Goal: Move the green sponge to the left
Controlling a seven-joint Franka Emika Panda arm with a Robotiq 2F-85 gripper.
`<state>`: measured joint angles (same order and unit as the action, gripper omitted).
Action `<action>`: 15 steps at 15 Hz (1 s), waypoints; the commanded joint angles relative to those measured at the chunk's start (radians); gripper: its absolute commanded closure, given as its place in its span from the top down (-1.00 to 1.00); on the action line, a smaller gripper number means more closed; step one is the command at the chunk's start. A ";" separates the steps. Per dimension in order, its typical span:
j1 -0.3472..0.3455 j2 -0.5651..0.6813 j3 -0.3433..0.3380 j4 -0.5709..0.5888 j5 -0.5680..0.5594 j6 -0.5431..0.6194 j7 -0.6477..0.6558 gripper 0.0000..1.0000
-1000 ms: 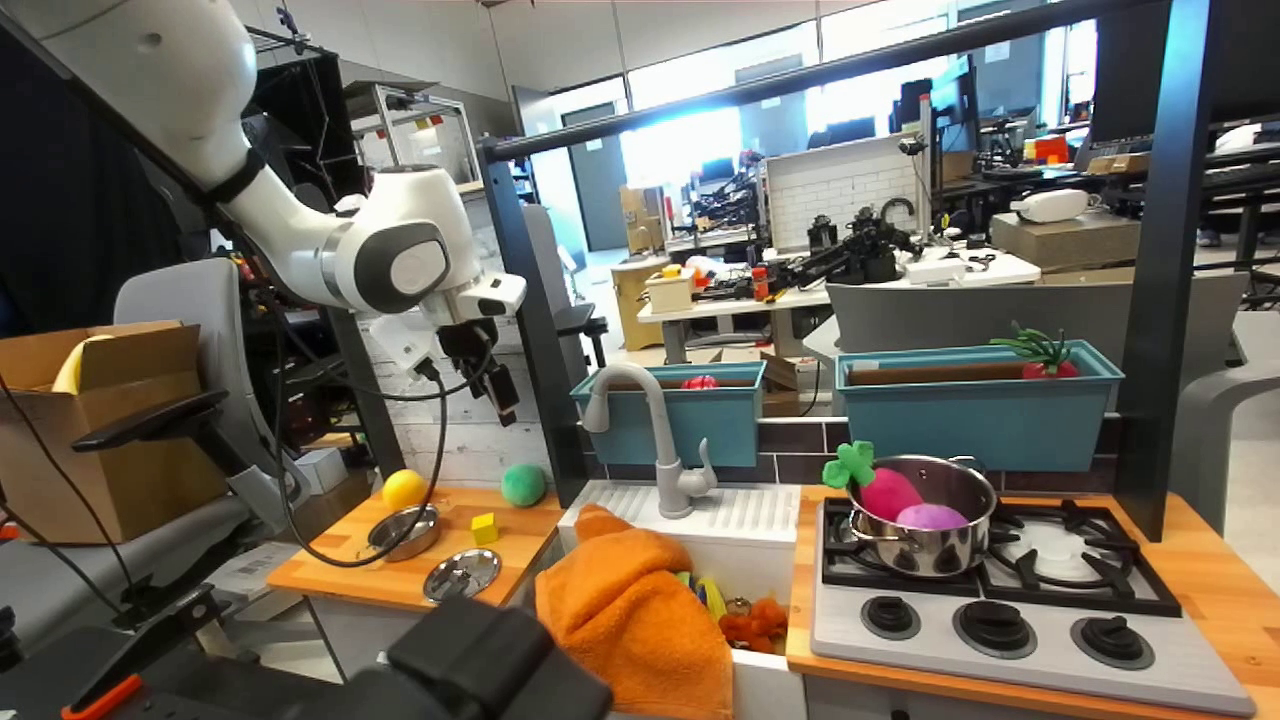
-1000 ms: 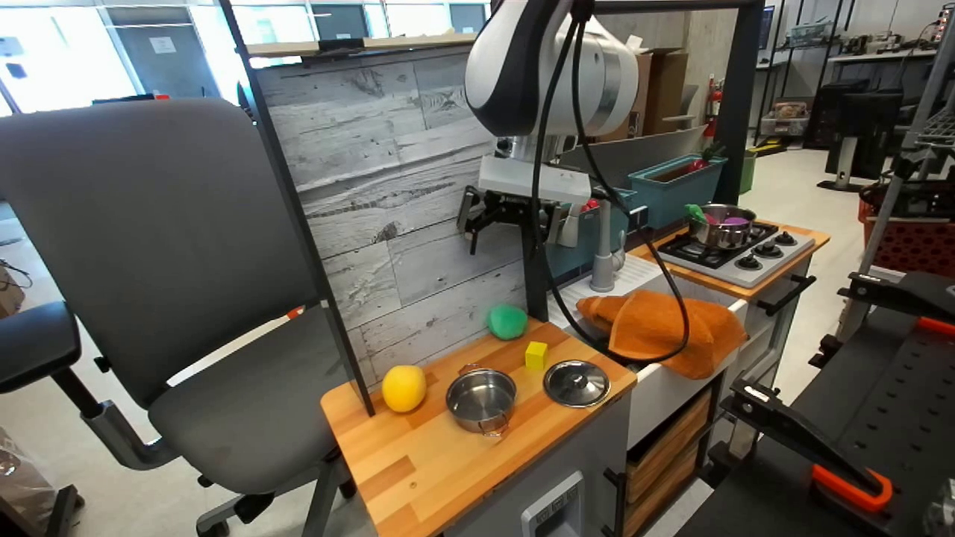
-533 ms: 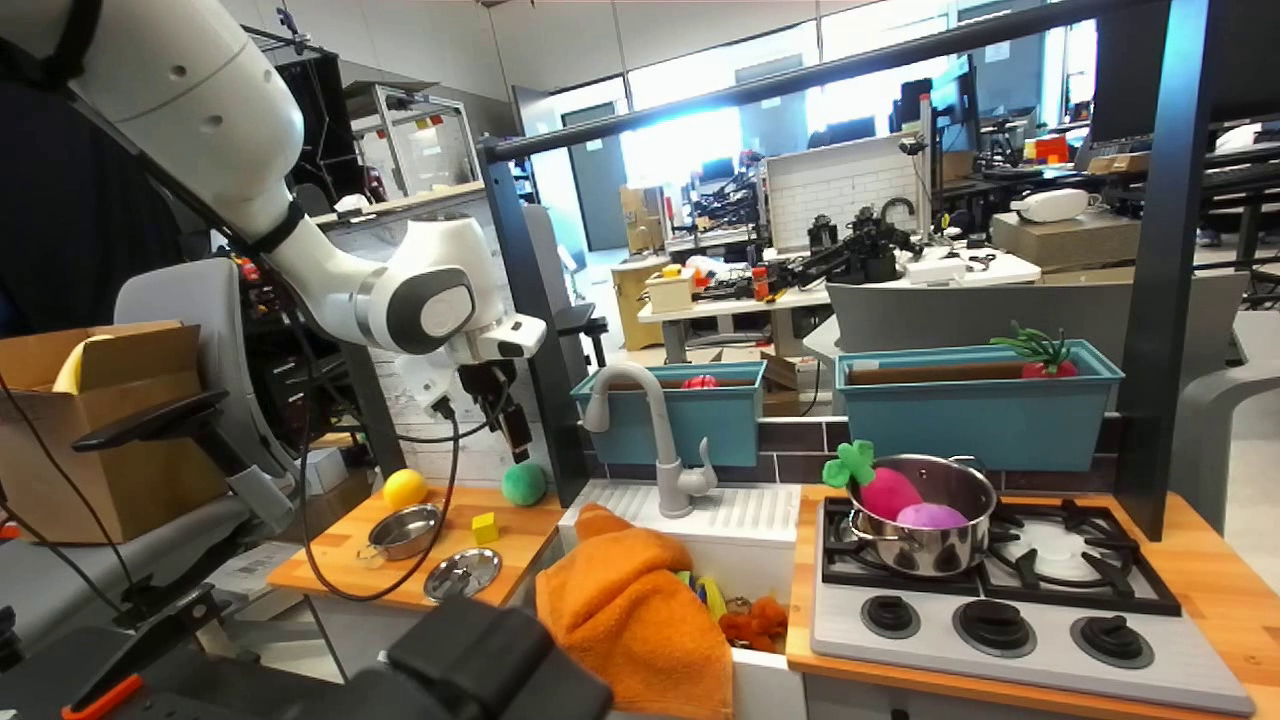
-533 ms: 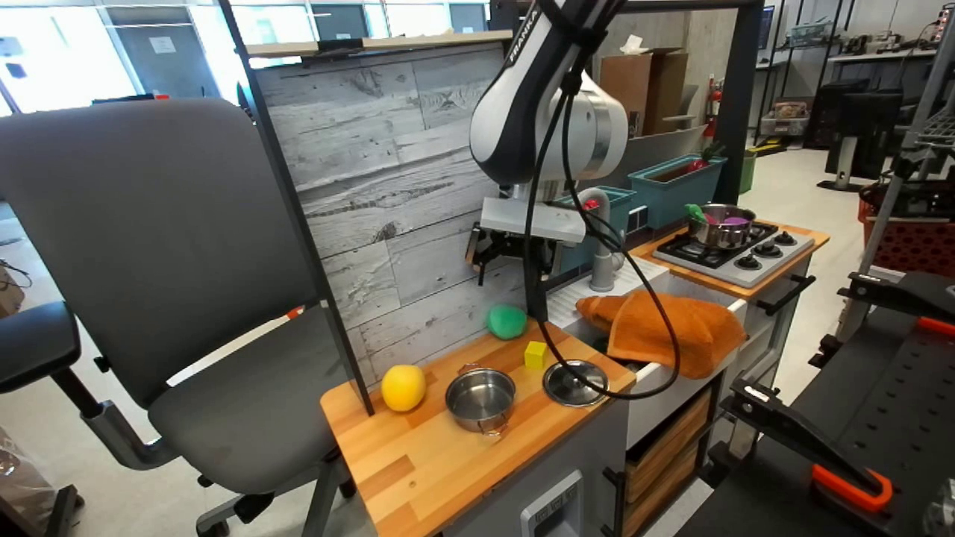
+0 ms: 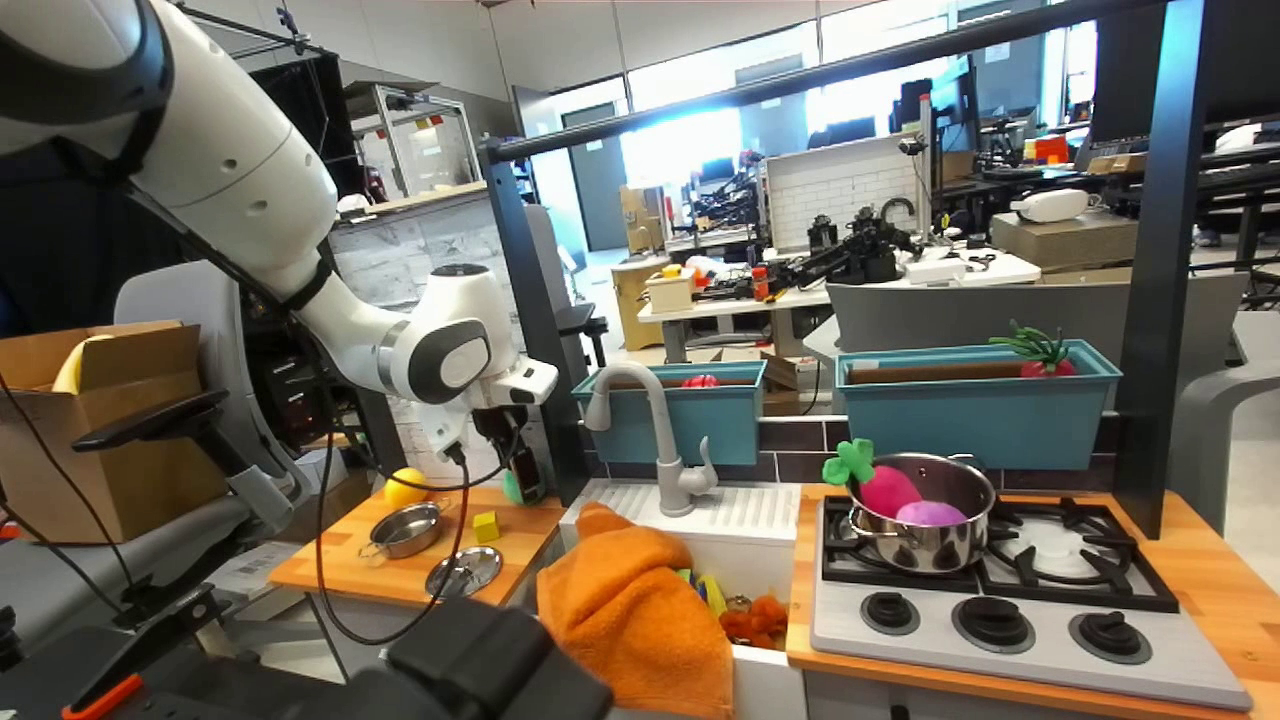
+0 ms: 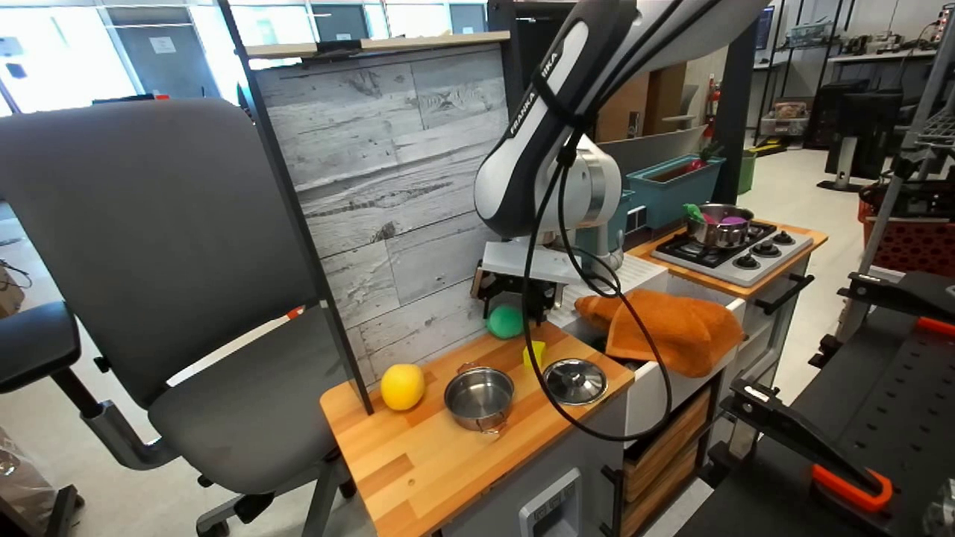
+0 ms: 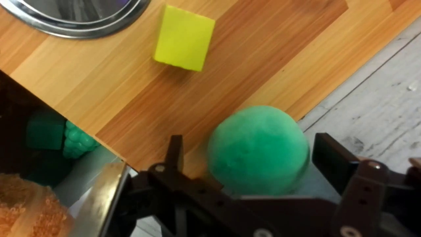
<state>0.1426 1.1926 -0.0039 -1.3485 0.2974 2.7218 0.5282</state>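
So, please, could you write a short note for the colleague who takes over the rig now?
Black two-fingered hand: open, straddling the green rounded soft-looking sponge in the wrist view.
Sponge: on the light-brown wooden worktop, by the grey-white planked panel.
Done: hand lined up; no grip yet.
Remaining: probably close on the sponge, move it left, release.

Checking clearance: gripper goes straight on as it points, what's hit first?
Likely the round green object, framed by the open gripper in the wrist view; if straddled, the wooden counter. Depth unclear.
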 commanded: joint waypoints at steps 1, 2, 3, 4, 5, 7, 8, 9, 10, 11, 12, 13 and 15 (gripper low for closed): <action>-0.009 0.104 -0.009 0.164 -0.008 -0.026 0.002 0.47; -0.009 0.119 -0.012 0.182 -0.010 -0.023 0.004 0.31; -0.009 0.130 -0.016 0.197 -0.012 -0.027 0.008 0.16; -0.007 0.139 -0.021 0.209 -0.014 -0.027 0.013 -0.03; -0.006 0.144 -0.023 0.216 -0.016 -0.024 0.015 -0.16; -0.004 0.143 -0.021 0.213 -0.017 -0.015 0.012 -0.42; -0.002 0.141 -0.023 0.209 -0.018 -0.013 0.013 -0.53; 0.004 0.138 -0.027 0.200 -0.021 -0.007 0.015 -0.69; 0.011 0.136 -0.032 0.193 -0.025 -0.006 0.019 -0.80; 0.020 0.131 -0.040 0.178 -0.030 0.005 0.019 -0.94; 0.027 0.124 -0.044 0.160 -0.034 0.014 0.016 -0.94; 0.036 0.118 -0.046 0.139 -0.037 0.022 0.011 -0.88; 0.052 0.112 -0.049 0.108 -0.043 0.046 0.001 -0.95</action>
<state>0.1668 1.2668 -0.0365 -1.2816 0.2906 2.7409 0.5500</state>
